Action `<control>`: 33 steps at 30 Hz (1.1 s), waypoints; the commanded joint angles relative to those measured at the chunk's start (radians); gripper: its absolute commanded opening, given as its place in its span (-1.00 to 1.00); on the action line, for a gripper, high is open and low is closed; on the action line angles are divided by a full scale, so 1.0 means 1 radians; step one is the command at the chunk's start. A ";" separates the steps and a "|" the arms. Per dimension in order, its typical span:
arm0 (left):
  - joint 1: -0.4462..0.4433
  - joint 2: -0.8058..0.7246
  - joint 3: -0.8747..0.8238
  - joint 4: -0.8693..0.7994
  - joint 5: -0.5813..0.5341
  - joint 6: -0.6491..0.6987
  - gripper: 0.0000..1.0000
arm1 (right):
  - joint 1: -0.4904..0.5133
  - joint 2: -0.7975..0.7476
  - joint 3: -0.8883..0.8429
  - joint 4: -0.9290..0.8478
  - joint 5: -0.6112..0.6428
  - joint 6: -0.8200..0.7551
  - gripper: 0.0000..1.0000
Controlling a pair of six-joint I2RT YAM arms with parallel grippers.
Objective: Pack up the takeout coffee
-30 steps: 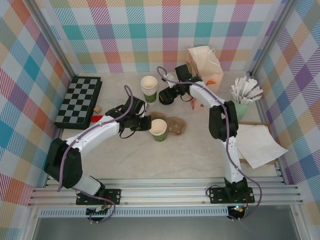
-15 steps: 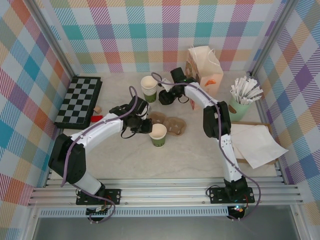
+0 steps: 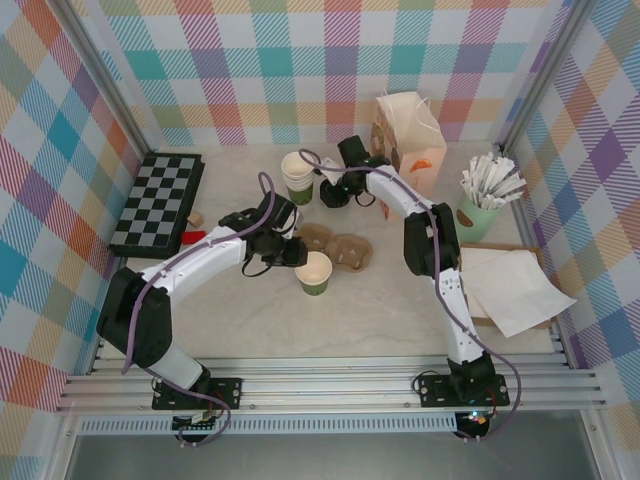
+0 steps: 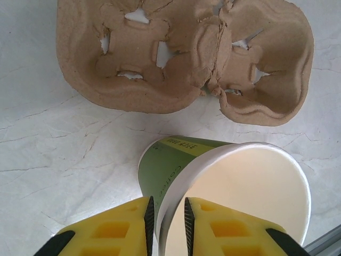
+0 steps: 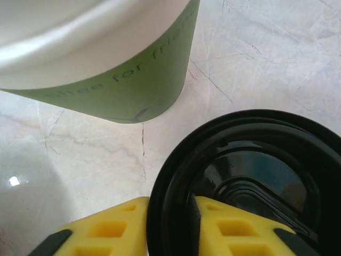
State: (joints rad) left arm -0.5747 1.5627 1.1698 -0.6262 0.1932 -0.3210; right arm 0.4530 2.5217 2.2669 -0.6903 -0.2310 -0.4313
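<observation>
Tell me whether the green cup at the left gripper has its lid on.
Off. The cup shows its open cream inside, rim between the left gripper's open fingers; the black lid sits apart, between the right gripper's closing fingers.

place: lab robot cell | evidence: plaid backdrop walls — aluminium rail frame — marble-look tabletop

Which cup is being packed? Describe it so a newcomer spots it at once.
Find the brown pulp cup carrier mid-table. On its near side is a single dark-green cup, cream inside, its wall between the left gripper's open fingers. Unlike the stack of cups farther back, where the right gripper is closing on the black lid, it is alone.
</observation>
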 commanded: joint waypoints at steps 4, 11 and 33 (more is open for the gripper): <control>-0.013 -0.027 0.005 -0.004 0.012 0.002 -0.50 | 0.006 -0.004 0.024 -0.020 0.008 -0.021 -0.66; -0.013 -0.032 -0.004 0.007 0.023 0.001 -0.47 | 0.006 -0.056 -0.013 -0.014 0.020 -0.013 -0.82; -0.013 -0.036 0.005 0.008 0.031 0.012 -0.37 | 0.003 -0.115 -0.066 -0.024 0.012 0.051 -0.81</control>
State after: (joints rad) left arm -0.5747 1.5623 1.1694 -0.6228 0.2123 -0.3206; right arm 0.4534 2.4477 2.2162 -0.6949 -0.1932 -0.4015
